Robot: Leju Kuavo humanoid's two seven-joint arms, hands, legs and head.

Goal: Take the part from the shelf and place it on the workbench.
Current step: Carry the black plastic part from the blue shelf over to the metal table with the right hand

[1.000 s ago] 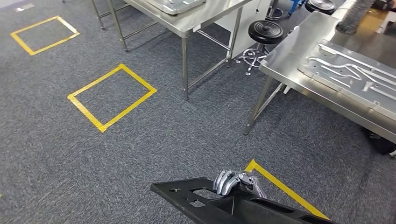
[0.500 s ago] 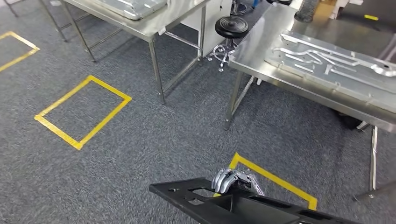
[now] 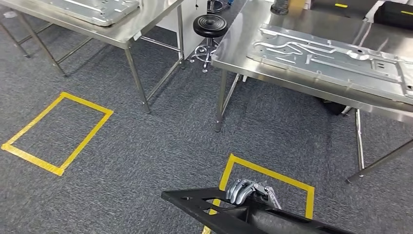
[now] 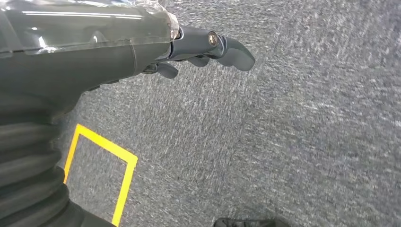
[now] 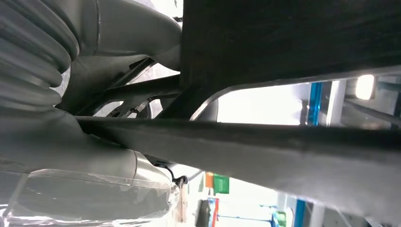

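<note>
In the head view a flat black part (image 3: 195, 202) with cut-outs stretches across the lower edge, carried above the carpet. My right hand (image 3: 249, 191) grips it, its silver fingers hooked over the part's upper rim. The right wrist view looks close along the part's dark bars (image 5: 283, 42), with my right hand (image 5: 85, 142) against them. My left hand (image 4: 198, 47) hangs over the grey carpet with nothing in it, thumb out and fingers loosely apart. The steel workbench (image 3: 234, 48) stands ahead to the right, some way from the part.
A large silver machined plate (image 3: 331, 56) covers much of the workbench, and a black item (image 3: 397, 14) lies at its far right. A second steel table (image 3: 131, 29) stands at the left, with a black stool (image 3: 210, 27) between them. Yellow tape squares (image 3: 87, 105) (image 3: 272, 173) mark the carpet.
The whole picture has shifted: the camera has turned, so the workbench now lies more central. The part and my right hand keep their place in view.
</note>
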